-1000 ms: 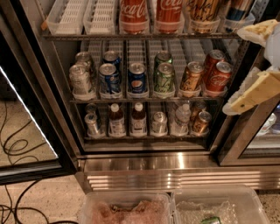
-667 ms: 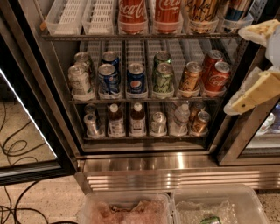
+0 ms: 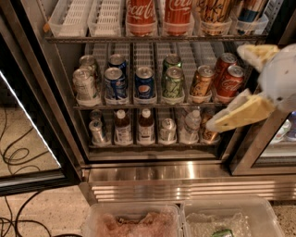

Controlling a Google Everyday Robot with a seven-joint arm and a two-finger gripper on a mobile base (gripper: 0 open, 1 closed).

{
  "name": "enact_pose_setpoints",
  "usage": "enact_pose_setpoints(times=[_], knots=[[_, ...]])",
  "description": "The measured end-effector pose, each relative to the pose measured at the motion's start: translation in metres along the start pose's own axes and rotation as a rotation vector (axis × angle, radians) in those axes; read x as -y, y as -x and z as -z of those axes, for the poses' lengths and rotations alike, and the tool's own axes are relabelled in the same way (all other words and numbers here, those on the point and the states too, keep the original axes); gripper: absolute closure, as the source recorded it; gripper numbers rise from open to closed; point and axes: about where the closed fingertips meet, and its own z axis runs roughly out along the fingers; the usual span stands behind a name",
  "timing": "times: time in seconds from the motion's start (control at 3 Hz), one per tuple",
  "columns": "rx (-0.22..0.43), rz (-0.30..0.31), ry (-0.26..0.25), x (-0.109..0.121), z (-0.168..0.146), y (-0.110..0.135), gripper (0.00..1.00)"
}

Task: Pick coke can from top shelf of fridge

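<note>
Your gripper (image 3: 225, 88) hangs released, yellow fingers (image 3: 245, 111) spread, by the fridge's (image 3: 185, 173) right edge at middle-rack height. You see the coke can (image 3: 141, 16) upright on the top shelf (image 3: 152, 39), another beside it. Black cables (image 3: 11, 150) cross the speckled floor (image 3: 46, 210).

Top shelf (image 3: 152, 39): grey steel rail, white slotted lanes. Coke can (image 3: 141, 16) red with white script; neighbour can (image 3: 178, 16) the same. Third can (image 3: 215, 13) gold-orange with dark scrawl. Row below: Pepsi can (image 3: 144, 83) blue, green can (image 3: 173, 82) green with pale mottling. Fridge (image 3: 37, 102) frame black; base (image 3: 175, 185) ribbed stainless. Gripper (image 3: 225, 88), right of the middle rows: pale yellow fingers (image 3: 243, 113), off-white body.
</note>
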Motion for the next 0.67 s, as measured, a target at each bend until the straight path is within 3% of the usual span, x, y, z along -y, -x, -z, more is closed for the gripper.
enact_pose_setpoints(times=[0.33, 0.67], knots=[[0.161, -0.029, -0.078, -0.001, -0.025, 0.010, 0.00], [0.235, 0.001, -0.121, 0.001, -0.024, 0.039, 0.00]])
